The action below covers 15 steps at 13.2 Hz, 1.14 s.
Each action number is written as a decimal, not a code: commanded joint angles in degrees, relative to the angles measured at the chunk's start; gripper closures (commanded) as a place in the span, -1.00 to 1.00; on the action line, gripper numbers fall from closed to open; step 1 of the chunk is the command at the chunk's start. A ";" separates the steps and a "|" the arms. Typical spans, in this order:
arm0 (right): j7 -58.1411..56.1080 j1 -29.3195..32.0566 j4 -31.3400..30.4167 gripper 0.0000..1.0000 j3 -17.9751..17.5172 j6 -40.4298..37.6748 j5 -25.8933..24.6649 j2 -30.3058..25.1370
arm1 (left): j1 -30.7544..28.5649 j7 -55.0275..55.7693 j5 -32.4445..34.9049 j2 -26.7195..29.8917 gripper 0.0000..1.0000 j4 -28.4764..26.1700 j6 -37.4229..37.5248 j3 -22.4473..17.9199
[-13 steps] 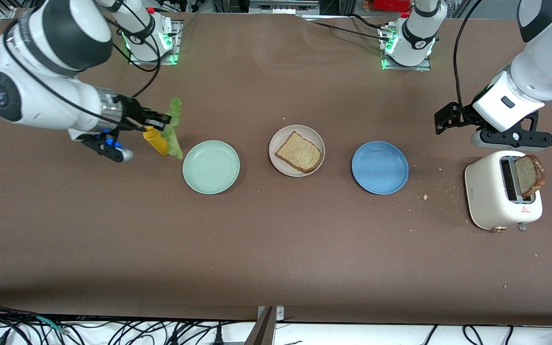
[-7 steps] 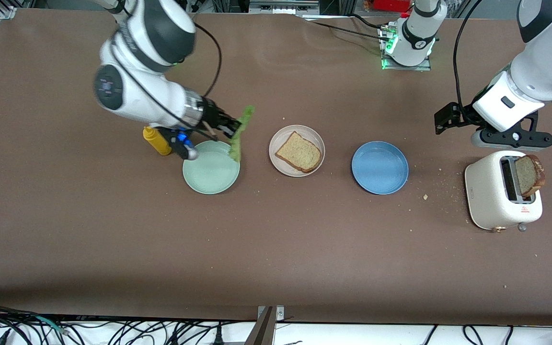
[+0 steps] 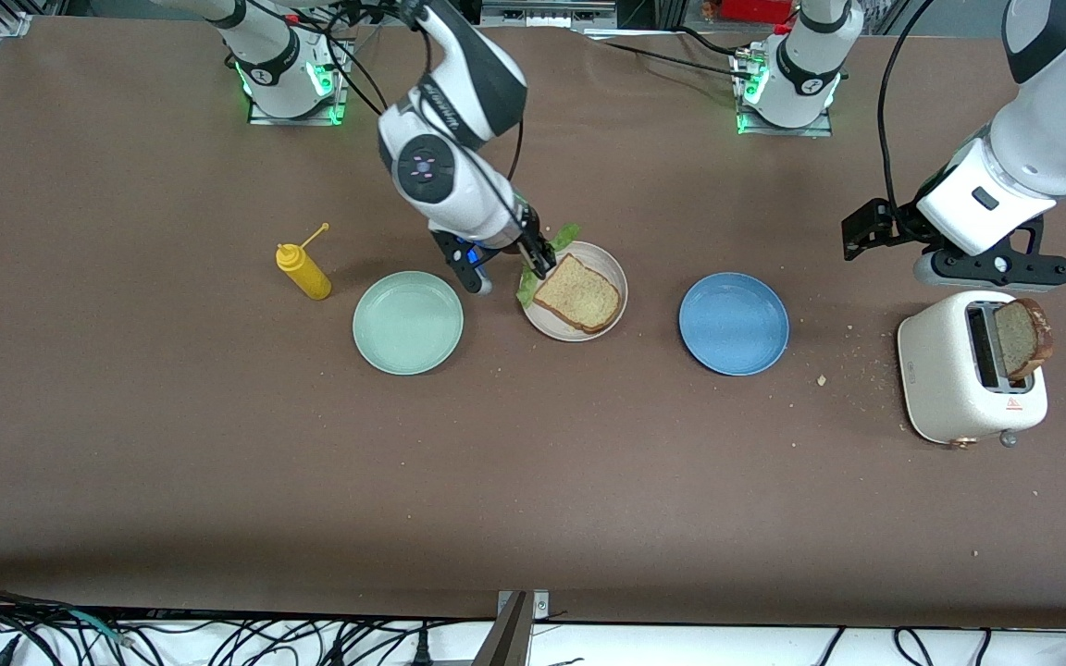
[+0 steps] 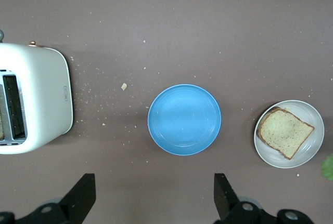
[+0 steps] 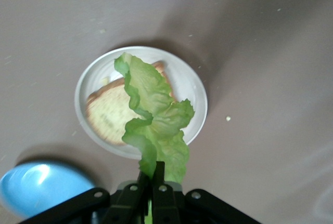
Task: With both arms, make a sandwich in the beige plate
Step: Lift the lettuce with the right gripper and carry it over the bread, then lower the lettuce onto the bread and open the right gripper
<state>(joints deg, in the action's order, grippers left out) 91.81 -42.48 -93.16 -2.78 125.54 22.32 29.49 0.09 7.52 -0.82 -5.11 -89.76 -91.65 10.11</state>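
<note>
Your right gripper (image 3: 540, 262) pinches a lettuce leaf (image 5: 154, 118) over the beige plate (image 3: 609, 265), where one bread slice (image 3: 577, 294) lies. Your left gripper (image 4: 151, 195) hangs, jaws wide open, high above bare table.

Lettuce leaf (image 3: 547, 264), apparently over beige plate (image 3: 609, 264)
</note>
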 commanded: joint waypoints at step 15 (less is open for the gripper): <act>7.68 -1.37 5.36 1.00 -1.87 6.20 -8.08 8.56 | -1.50 0.48 1.35 0.20 -1.00 1.26 0.78 -0.35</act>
<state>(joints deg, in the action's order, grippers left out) 97.86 -43.81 -90.04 -4.18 130.58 15.02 35.85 -1.40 7.56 -0.82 -4.80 -89.23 -91.65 9.62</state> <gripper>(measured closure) 0.965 0.000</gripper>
